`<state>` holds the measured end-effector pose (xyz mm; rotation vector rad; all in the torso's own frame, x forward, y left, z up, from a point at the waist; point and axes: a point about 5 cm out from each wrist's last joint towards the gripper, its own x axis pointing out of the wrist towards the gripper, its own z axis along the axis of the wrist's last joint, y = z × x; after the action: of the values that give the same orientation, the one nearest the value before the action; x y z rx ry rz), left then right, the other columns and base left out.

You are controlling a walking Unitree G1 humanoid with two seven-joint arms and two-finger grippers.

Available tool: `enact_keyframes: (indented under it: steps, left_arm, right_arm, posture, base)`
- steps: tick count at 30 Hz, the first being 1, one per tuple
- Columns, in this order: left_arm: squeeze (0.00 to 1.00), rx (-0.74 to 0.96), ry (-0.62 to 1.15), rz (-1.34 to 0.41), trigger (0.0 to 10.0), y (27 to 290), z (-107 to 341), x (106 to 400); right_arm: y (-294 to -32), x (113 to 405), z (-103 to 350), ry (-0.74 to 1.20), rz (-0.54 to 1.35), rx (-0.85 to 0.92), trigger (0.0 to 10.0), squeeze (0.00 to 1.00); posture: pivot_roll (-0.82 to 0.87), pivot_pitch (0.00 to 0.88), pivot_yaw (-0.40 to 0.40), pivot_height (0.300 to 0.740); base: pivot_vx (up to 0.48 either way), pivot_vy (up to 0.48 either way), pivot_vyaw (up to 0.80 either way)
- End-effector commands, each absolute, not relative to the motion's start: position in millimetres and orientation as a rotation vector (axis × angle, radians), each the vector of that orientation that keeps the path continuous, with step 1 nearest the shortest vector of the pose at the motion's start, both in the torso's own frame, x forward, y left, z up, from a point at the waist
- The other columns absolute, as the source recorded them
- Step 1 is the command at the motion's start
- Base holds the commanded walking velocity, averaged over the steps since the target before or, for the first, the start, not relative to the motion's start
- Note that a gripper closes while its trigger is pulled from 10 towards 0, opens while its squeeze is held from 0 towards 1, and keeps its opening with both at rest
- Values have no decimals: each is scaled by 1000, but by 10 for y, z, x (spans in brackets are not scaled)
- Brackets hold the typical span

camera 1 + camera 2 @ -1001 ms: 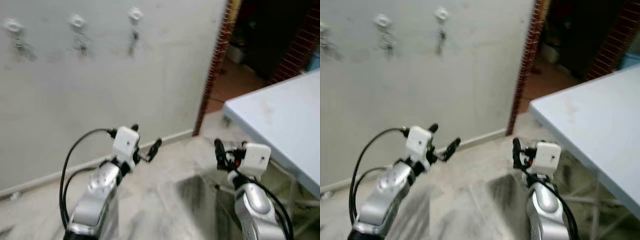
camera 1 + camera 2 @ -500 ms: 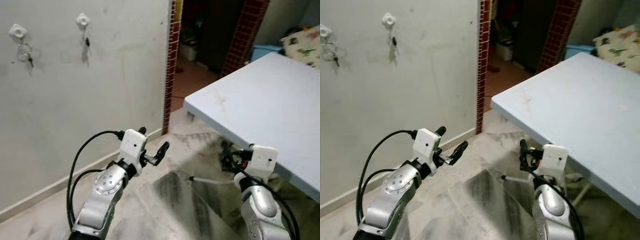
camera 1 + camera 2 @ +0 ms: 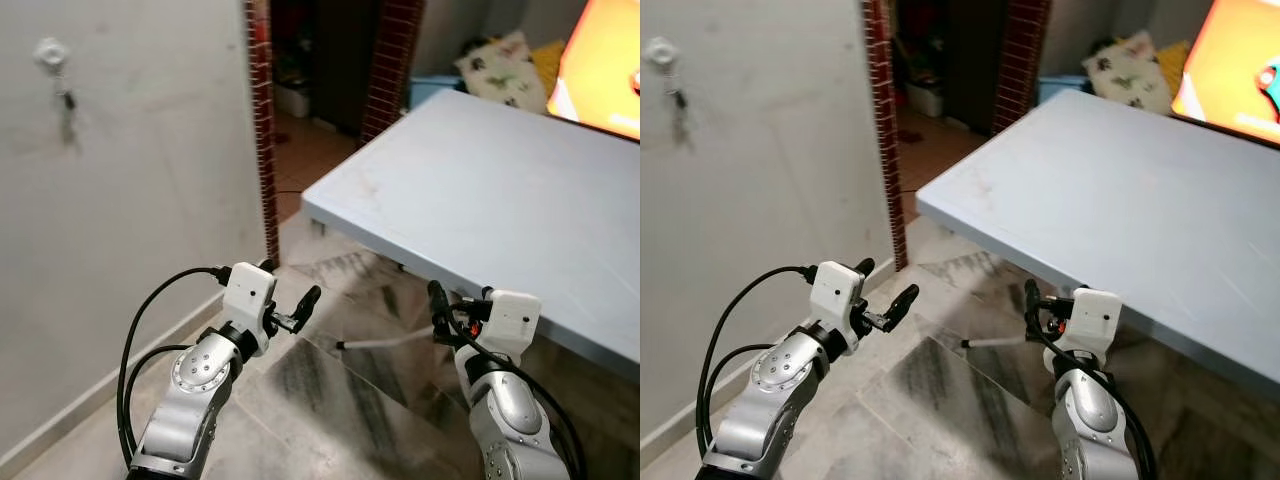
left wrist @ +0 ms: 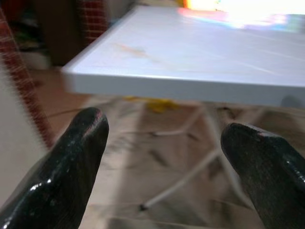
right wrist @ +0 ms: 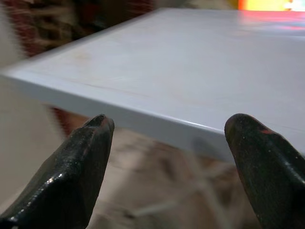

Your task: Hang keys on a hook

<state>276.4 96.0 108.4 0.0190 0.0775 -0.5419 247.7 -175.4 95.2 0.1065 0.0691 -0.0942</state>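
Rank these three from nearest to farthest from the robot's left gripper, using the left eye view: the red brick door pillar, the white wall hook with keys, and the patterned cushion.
Measured from the left gripper:
1. Red brick door pillar, just ahead of it, at the wall's end.
2. White wall hook with keys, high on the grey wall to its left.
3. Patterned cushion, far off beyond the pale blue table, to the right.

Hook (image 3: 50, 52) on wall (image 3: 130, 200) left; table (image 3: 480, 190) right; doorway (image 3: 320, 60) between.

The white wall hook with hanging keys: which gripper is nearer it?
Left. The left gripper is low by the wall bearing the white wall hook; the right gripper is by the table's near edge.
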Motion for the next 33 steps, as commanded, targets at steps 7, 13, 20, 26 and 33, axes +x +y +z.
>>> enact_keyframes:
  steps: [7, 13, 20, 26, 33]
  left_arm:
    - [0, 38, 74, -429, 10000, 1170, 1136, 2960]
    - [0, 37, 94, -421, 10000, 1223, 1098, 2968]
    - [0, 34, 103, -447, 10000, 1167, 1050, 2933]
    - [0, 42, 103, -445, 10000, 1189, 1048, 2950]
    - [0, 24, 83, -454, 10000, 1164, 1083, 2956]
  right_arm:
    - [-1751, 2506, 1018, 46, -87, 105, 10000, 0]
    - [-1746, 2511, 1010, 50, -90, 108, 10000, 0]
    - [-1744, 2515, 1014, 51, -89, 106, 10000, 0]
    - [-1754, 2514, 1014, 52, -89, 104, 10000, 0]
    - [-1748, 2520, 1016, 51, -86, 102, 10000, 0]
  posture:
    - [87, 0, 3, 740]
    - [88, 0, 4, 740]
    - [85, 0, -2, 740]
    - [82, 0, -3, 740]
    - [80, 0, -2, 740]
  base:
    - [0, 0, -791]
    - [0, 0, -788]
    - [0, 0, -788]
    - [0, 0, -788]
    - [0, 0, -788]
